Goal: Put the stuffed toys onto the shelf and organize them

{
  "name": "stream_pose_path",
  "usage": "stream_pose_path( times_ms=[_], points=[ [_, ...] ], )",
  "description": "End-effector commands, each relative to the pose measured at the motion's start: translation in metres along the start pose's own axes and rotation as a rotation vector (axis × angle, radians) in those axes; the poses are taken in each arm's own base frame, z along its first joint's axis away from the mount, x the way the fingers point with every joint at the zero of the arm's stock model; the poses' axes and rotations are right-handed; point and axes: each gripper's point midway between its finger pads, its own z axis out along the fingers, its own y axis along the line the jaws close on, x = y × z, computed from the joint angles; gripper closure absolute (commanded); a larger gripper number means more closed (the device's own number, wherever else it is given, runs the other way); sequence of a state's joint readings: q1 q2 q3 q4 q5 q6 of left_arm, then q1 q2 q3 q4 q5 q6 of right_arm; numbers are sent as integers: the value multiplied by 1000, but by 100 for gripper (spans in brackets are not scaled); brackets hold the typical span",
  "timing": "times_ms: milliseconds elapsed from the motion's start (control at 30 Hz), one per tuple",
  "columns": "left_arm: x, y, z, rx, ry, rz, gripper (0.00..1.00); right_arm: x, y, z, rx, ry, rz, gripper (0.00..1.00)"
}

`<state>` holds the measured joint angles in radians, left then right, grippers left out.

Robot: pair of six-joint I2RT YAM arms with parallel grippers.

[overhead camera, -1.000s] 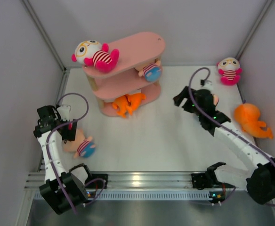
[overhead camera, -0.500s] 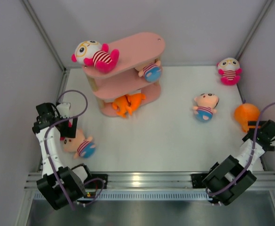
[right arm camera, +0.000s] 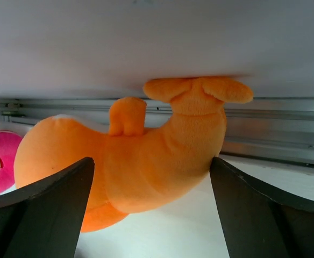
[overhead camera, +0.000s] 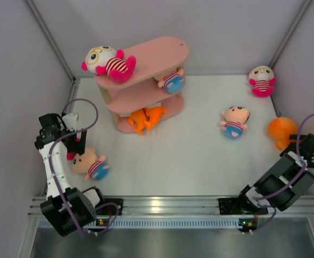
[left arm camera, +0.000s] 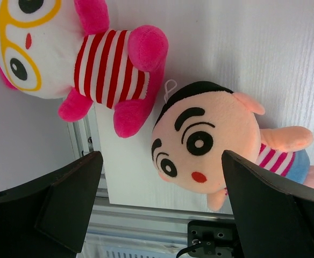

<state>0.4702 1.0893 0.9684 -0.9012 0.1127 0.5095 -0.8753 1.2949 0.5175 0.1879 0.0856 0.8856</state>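
left hand (left arm camera: 159, 156) spread wide near peach doll (left arm camera: 205, 142)

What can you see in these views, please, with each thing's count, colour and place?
shelf: one, pink, wooden posts, far left of the table.
white-headed dolls: three, white and magenta; top board, far right corner, near-left edge.
peach-headed dolls: three, peach and blue; middle board, table right of centre, near left.
orange sharks: two, orange; bottom board, table's right edge.
table: one, white, under everything.
left hand: one, black, open over the near-left dolls.
right hand: one, black, open, facing the right-edge shark.
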Motion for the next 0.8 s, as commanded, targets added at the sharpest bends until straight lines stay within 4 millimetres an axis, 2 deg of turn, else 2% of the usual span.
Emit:
stream_pose_path(
  times_ms=[0,67,133,167,200,233,267,367,467,500,533,600,633,667,700,767],
  points=[
    [-15,2,-9,-4,-46,-16,1,-26,34,10,-106,-61,23,12],
    [-17,1,-11,-2,-58,-26,1,-21,29,16,-88,-45,15,14],
    [-20,1,-13,0,-69,-32,1,-15,28,21,-87,-18,-5,24],
    [-21,0,-13,2,-74,-33,1,-14,29,23,-92,-10,-18,32],
    [-22,0,-14,5,-75,-36,1,-11,30,24,-99,3,-23,53],
    [-23,0,-14,4,-78,-40,1,-10,29,25,-97,9,-27,62],
    [-23,1,-15,-1,-80,-40,1,-8,33,23,-123,23,-36,79],
    [-25,1,-17,0,-88,-45,1,-9,51,11,-219,25,-50,100],
    [-27,-7,-21,41,-100,-41,1,-11,83,-17,-366,21,-109,100],
    [-29,-12,-22,66,-108,-44,1,-6,94,-27,-401,27,-143,100],
    [-30,-14,-24,80,-117,-49,1,-11,111,-45,-460,-2,-178,100],
    [-34,-19,-27,104,-132,-51,1,-10,136,-67,-529,-37,-277,100],
    [-36,-25,-29,138,-142,-51,1,4,154,-89,-595,-18,-326,100],
    [-38,-28,-33,149,-154,-50,1,5,171,-104,-647,-35,-378,100],
    [-42,-31,-38,166,-166,-44,1,19,185,-121,-706,-13,-412,100],
    [-43,-44,-47,234,-184,-23,2,18,206,-152,-788,-28,-476,100]
  ],
)
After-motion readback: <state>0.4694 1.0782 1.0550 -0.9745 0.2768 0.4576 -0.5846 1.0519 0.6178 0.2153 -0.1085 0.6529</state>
